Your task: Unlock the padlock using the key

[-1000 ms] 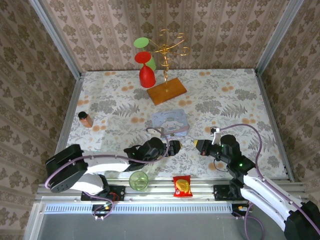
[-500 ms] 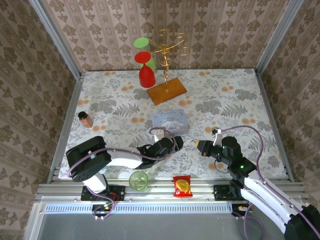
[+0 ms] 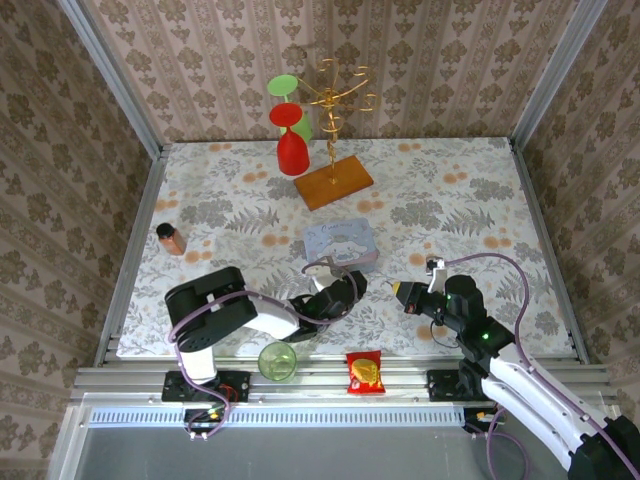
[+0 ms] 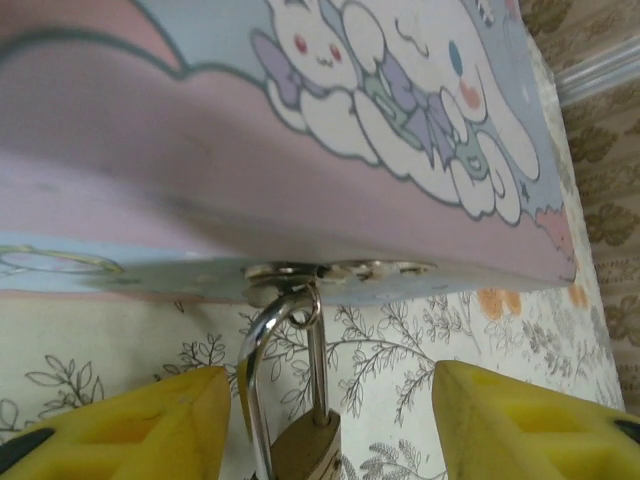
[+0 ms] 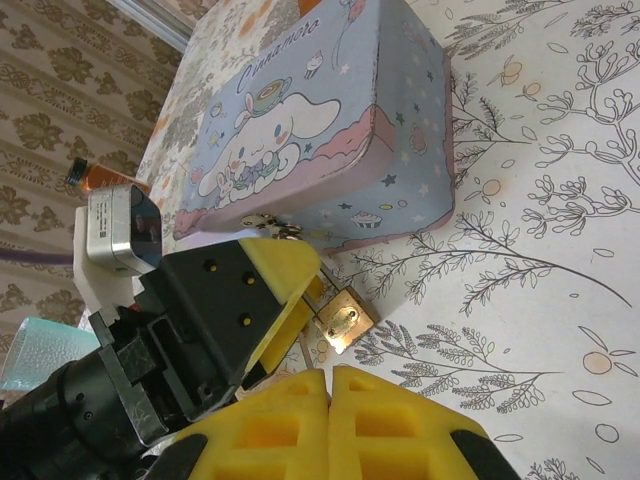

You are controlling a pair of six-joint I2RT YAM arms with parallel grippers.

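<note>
Floral cloth (image 3: 450, 200), papered walls (image 3: 420, 60). The right gripper (image 5: 330, 395) is pressed shut; no key can be made out. The left gripper (image 4: 332, 420) is spread astride the padlock (image 4: 306, 448), untouched, hung from the tin (image 4: 300, 190) hasp (image 4: 300, 272). The body should be clamped squarely, with the keyhole (image 5: 348, 324) left exposed.

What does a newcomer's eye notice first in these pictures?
First, the pastel cartoon tin box in the middle, with the small brass padlock hanging from its front hasp. The left gripper stands open, its yellow fingers on either side of the padlock. Far back stand a red cup and a gold wire rack.
</note>
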